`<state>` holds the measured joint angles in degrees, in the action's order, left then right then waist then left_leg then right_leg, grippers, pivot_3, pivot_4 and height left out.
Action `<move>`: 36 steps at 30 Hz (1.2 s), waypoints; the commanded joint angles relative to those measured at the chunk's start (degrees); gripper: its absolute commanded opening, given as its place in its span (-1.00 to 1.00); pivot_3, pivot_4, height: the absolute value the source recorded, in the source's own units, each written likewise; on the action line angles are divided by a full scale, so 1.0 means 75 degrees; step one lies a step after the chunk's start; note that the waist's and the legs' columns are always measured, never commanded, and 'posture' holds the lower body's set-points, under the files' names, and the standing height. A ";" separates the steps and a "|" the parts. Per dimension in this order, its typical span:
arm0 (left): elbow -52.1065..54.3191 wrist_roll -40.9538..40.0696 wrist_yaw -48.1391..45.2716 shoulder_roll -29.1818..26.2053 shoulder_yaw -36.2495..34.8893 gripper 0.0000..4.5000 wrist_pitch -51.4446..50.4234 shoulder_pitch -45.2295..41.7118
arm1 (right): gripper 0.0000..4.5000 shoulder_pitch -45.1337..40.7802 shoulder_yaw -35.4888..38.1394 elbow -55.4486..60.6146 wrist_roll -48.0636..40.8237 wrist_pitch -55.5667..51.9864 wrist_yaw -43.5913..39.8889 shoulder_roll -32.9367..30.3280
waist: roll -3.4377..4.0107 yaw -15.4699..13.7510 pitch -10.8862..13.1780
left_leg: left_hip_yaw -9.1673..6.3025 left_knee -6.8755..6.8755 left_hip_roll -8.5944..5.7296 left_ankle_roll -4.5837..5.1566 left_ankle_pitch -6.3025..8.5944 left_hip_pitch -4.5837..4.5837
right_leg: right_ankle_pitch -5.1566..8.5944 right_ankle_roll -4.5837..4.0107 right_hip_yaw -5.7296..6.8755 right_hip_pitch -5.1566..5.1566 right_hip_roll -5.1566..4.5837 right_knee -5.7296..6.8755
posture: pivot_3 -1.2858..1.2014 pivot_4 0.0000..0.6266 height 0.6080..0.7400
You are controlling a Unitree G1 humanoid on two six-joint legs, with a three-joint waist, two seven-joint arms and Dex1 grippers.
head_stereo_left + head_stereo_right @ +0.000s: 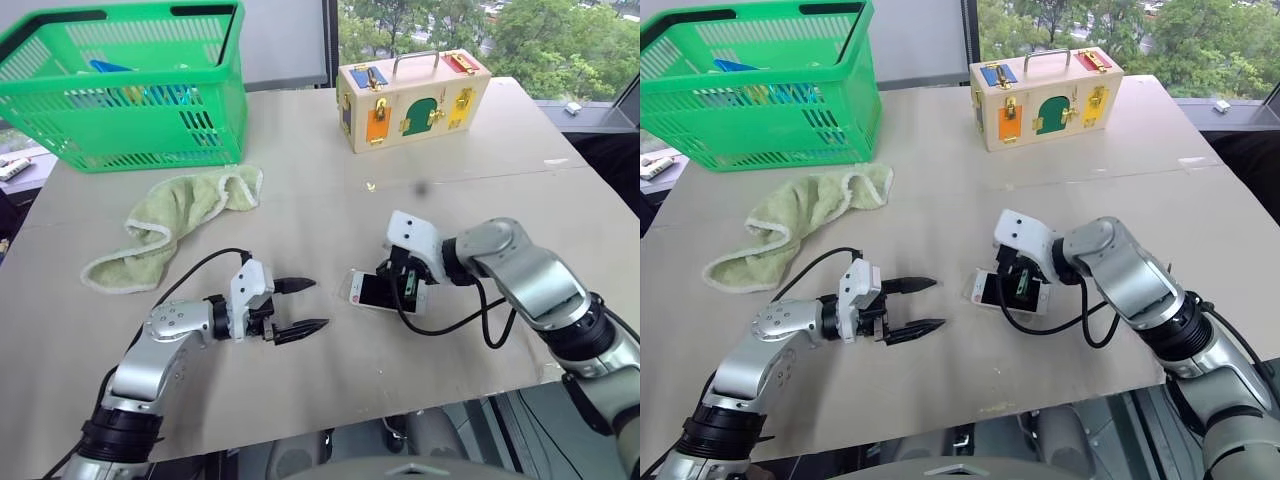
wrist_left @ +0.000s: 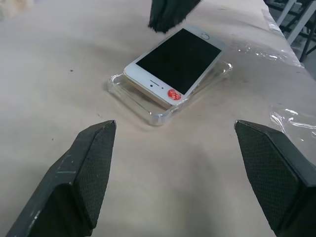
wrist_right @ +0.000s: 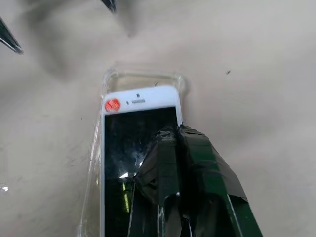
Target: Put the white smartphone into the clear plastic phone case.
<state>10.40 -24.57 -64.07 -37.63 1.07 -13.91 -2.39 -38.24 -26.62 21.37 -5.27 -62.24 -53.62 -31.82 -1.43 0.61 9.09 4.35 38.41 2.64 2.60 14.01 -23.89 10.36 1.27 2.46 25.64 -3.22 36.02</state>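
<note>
The phone (image 2: 173,61) lies screen up on top of the case (image 2: 157,114), skewed and riding high: in the left wrist view its speaker end sits above the case's near rim rather than down inside it. Both lie on the bench (image 1: 330,200) just in front of the robot, slightly right of centre, long axis running roughly 9 to 3 o'clock in the head views.

The right gripper (image 3: 173,148) has its fingers pressed together, holding nothing, tips resting on the screen near its long edge. It is the nearer arm, coming down from the 3 o'clock side.

The left gripper (image 1: 300,305) hovers with fingers (image 2: 84,168) spread wide and empty, pointing toward 3 o'clock at the phone's speaker end, a little apart from it.

Seating the phone probably turns on pressing down and squaring it to the case.
</note>
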 commanded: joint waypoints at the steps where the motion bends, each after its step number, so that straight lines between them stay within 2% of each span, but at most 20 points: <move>1: 0.0064 -0.0012 -0.0053 -0.0031 -0.0023 0.77 0.0115 -0.0024 | -0.99 0.0067 0.0478 0.0198 -0.0132 -0.0005 0.0417 0.0055 | 0.0000 0.0002 0.0000 | 0.0000 0.0000 0.0000 0.0000 0.0000 0.0000 | 0.0000 0.0001 0.0000 0.0000 0.0000 0.0000 | 0.03 -0.52 1.00; 4: 0.0049 0.0020 -0.0078 -0.0006 0.0034 0.77 0.0137 -0.0026 | -0.99 0.0120 0.0591 0.0215 -0.0131 0.0055 0.0656 -0.0032 | 0.0000 0.0003 0.0000 | -0.0002 0.0000 0.0001 0.0000 0.0000 0.0000 | 0.0002 0.0004 0.0001 0.0000 0.0001 0.0001 | 0.03 -0.52 1.00; 11: -0.0014 0.0089 -0.0134 0.0091 0.0215 0.77 0.0219 -0.0053 | -0.99 0.0282 0.0376 0.0280 0.0070 0.0352 0.0823 -0.0818 | 0.0000 -0.0004 0.0000 | -0.0002 -0.0001 0.0000 0.0000 0.0000 0.0000 | 0.0002 0.0003 0.0001 0.0001 0.0001 -0.0001 | 0.03 -0.52 1.00; 17: -0.0092 0.0114 -0.0176 0.0122 0.0268 0.77 0.0241 -0.0123 | -0.99 0.0428 -0.0024 0.0145 0.0125 0.0876 0.0482 -0.1411 | 0.0000 0.0020 0.0000 | -0.0002 -0.0001 0.0001 0.0000 0.0000 0.0000 | 0.0004 0.0006 0.0000 0.0001 0.0002 0.0000 | 0.03 -0.52 1.00; 25: -0.0166 0.0123 -0.0218 0.0104 0.0223 0.77 0.0329 -0.0097 | -0.99 0.0440 -0.0042 0.0509 -0.0369 0.0725 -0.0019 -0.1504 | -0.0001 0.0006 0.0001 | -0.0004 -0.0001 0.0003 0.0001 0.0000 0.0000 | 0.0004 0.0006 0.0000 0.0001 0.0006 -0.0001 | 0.03 -0.52 1.00; 36: -0.0168 0.0071 -0.0103 0.0149 0.0179 0.77 0.0339 -0.0070 | -0.99 0.0311 0.0200 0.0439 -0.0500 0.0811 0.0029 -0.1464 | -0.0001 0.0003 0.0001 | -0.0004 -0.0001 0.0004 0.0000 0.0000 0.0000 | 0.0004 0.0006 0.0000 0.0001 0.0003 -0.0001 | 0.03 -0.52 1.00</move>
<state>8.18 -23.63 -64.91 -36.69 2.95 -12.04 -3.16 -34.82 -27.18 23.69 -8.22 -56.86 -53.61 -43.31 -1.44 0.63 9.09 4.32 38.41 2.66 2.60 14.01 -23.89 10.39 1.32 2.46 25.65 -3.20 36.01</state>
